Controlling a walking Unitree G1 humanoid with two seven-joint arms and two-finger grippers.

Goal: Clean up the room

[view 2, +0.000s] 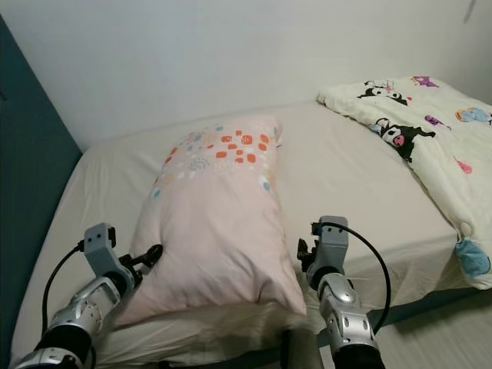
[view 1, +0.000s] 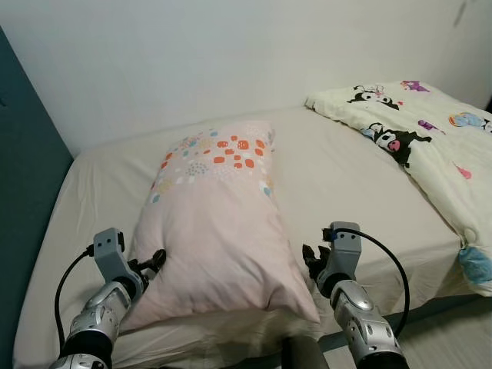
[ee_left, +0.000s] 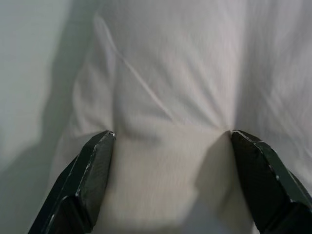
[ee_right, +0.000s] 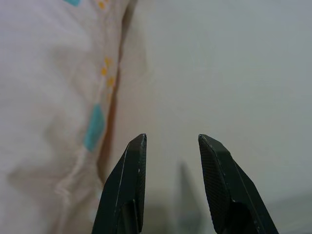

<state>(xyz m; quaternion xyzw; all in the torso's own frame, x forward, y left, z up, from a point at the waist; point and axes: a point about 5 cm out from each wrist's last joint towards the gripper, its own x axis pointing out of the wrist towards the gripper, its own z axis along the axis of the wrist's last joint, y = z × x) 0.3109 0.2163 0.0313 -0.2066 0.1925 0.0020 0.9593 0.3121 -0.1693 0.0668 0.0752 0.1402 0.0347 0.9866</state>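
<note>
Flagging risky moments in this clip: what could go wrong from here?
The left claw is open against the pillow edge and may pinch only loose cover. The right claw is open beside the pillow, over the sheet, and might snag it. The pillow overhangs the near bed edge and could slide off.

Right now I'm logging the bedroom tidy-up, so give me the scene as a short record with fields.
surface: bed with a cream sheet
pillow: pink pillow lying lengthwise near the bed's front edge
quilt: cartoon-print quilt along the bed's right side
left hand: left hand open, fingertips against the pillow's left edge
right hand: right hand open, beside the pillow's right edge, holding nothing
</note>
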